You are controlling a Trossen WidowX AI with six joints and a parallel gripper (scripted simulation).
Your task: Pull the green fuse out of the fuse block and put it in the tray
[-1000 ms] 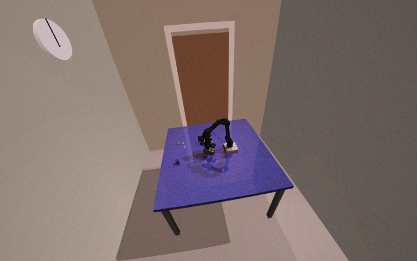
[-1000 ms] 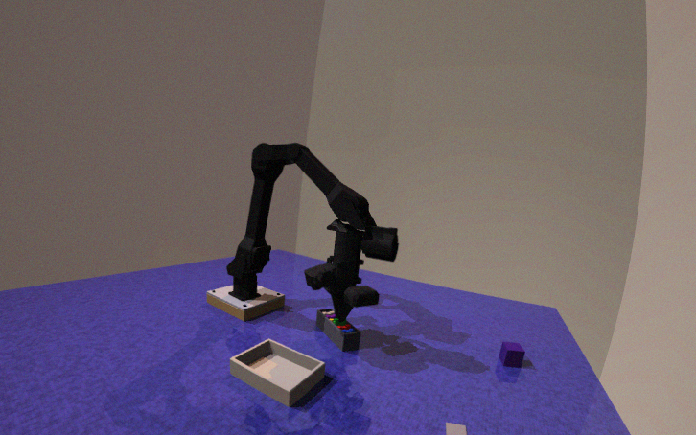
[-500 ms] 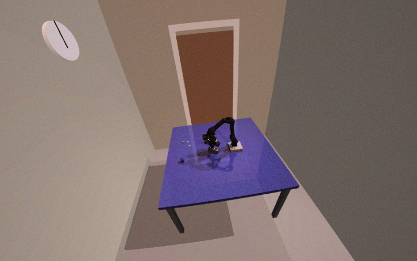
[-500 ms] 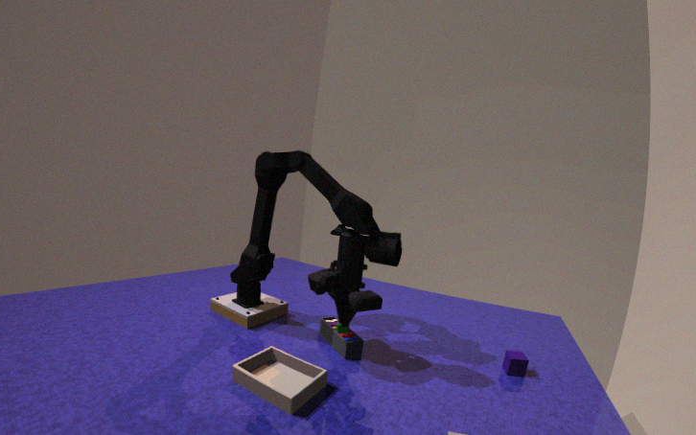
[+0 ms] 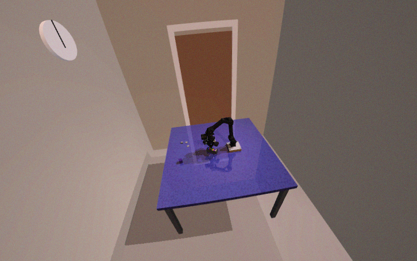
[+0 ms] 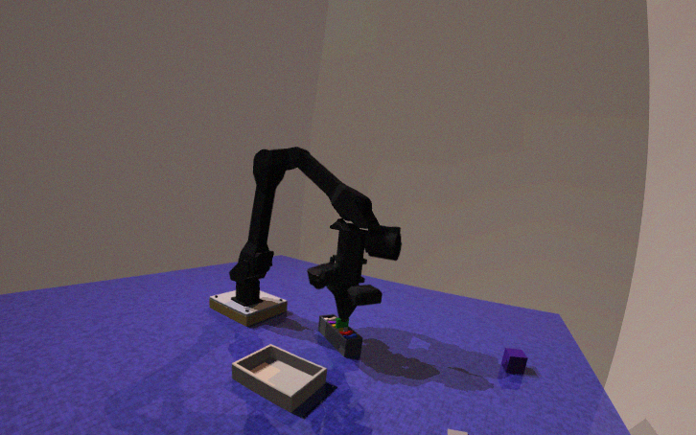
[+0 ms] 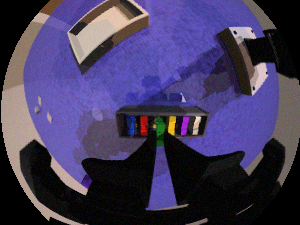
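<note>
green fuse [image 7: 159, 125] sits pinched in the gripper [image 7: 159, 140], just above its slot in the fuse block [image 7: 162, 123], between red and yellow neighbours. recommend a strictly vertical lift until well above the row, then traverse to the tray [image 6: 279, 377].

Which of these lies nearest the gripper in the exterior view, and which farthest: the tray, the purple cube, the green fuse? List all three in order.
1. Green fuse: pinched in the gripper, just above the fuse block.
2. Tray: on the table in front of the block, toward the camera and to the picture's left.
3. Purple cube: far off to the picture's right, near the table edge.
</note>
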